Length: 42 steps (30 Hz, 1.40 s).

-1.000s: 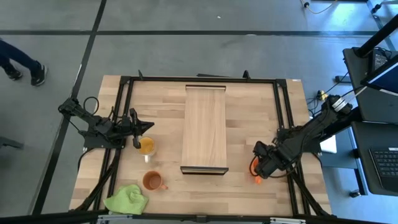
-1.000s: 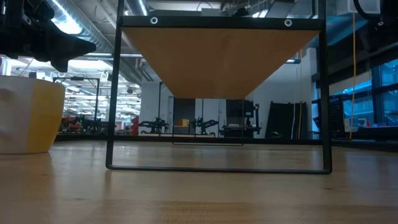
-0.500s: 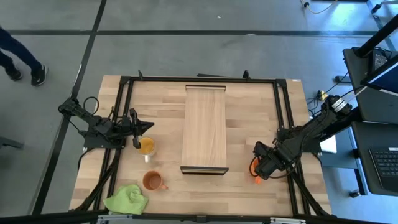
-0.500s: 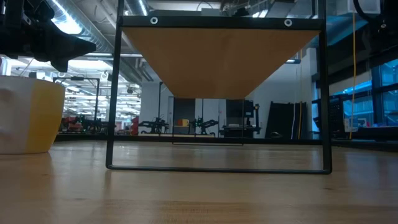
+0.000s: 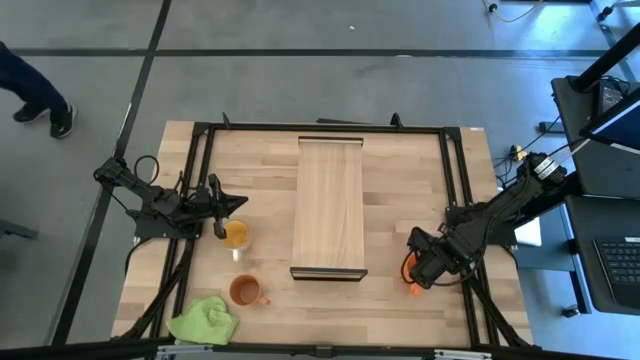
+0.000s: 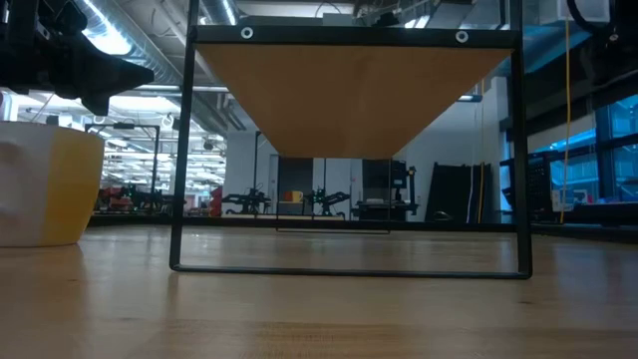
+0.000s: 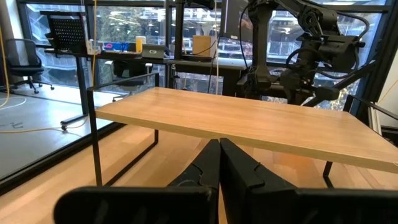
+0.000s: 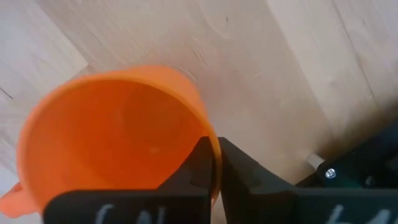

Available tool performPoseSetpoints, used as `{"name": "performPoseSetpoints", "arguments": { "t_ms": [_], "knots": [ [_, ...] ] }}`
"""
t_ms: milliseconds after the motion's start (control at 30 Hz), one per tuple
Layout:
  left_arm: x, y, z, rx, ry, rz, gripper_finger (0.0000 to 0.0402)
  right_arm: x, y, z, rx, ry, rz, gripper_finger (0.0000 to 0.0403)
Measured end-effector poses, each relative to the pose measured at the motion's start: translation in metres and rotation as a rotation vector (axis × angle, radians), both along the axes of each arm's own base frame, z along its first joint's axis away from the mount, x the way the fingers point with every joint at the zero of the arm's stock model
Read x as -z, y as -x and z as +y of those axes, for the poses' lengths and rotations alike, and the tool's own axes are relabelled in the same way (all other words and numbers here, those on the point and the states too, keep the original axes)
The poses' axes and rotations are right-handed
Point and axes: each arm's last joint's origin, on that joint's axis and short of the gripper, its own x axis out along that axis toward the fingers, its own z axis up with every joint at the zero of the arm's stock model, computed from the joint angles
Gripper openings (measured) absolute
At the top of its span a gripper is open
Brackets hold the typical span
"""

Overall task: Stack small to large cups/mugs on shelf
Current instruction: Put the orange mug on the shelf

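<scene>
The bright orange mug (image 8: 118, 137) stands mouth up on the tabletop near the shelf's right front corner, partly hidden under my right gripper (image 8: 216, 146), which is shut on it; in the high view only a bit of the orange mug (image 5: 407, 266) shows. The amber-yellow cup (image 5: 236, 235) stands left of the shelf (image 5: 328, 205). My left gripper (image 7: 219, 155) is shut with nothing in it, just above and left of that cup. The rust-brown mug (image 5: 245, 291) stands nearer the front edge. My right gripper pinches the orange mug's wall at the rim (image 8: 202, 118), one finger (image 8: 189, 174) inside the mug and the other outside. The fingers come from above, pointing down. The handle (image 8: 9, 202) sticks out on the opposite side. Whether the mug's base is on the table, I cannot tell.
A lime-green cloth (image 5: 204, 320) lies at the table's front left corner. The shelf board sits raised on a thin black frame (image 6: 349, 267), with open space under it. Black rails (image 5: 450, 160) run along the table's sides.
</scene>
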Motion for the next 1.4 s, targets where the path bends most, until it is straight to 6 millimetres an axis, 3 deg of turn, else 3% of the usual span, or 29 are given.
{"name": "performPoseSetpoints", "arguments": {
  "t_ms": [467, 967, 1267, 1400],
  "knots": [
    [0.0, 0.0, 0.0, 0.0, 0.0, 0.0, 0.0, -0.002, 0.0, -0.004, 0.063, -0.029, -0.003, 0.001],
    [0.0, 0.0, 0.0, 0.0, 0.0, 0.0, 0.0, -0.036, 0.0, -0.046, 0.206, -0.147, -0.171, 0.0008],
    [0.0, 0.0, 0.0, 0.0, 0.0, 0.0, 0.0, -0.092, 0.018, -0.075, 0.209, -0.159, -0.325, 0.0008],
    [0.0, 0.0, 0.0, 0.0, 0.0, 0.0, 0.0, -0.117, 0.008, -0.081, 0.088, -0.106, -0.302, 0.0008]
  ]
}}
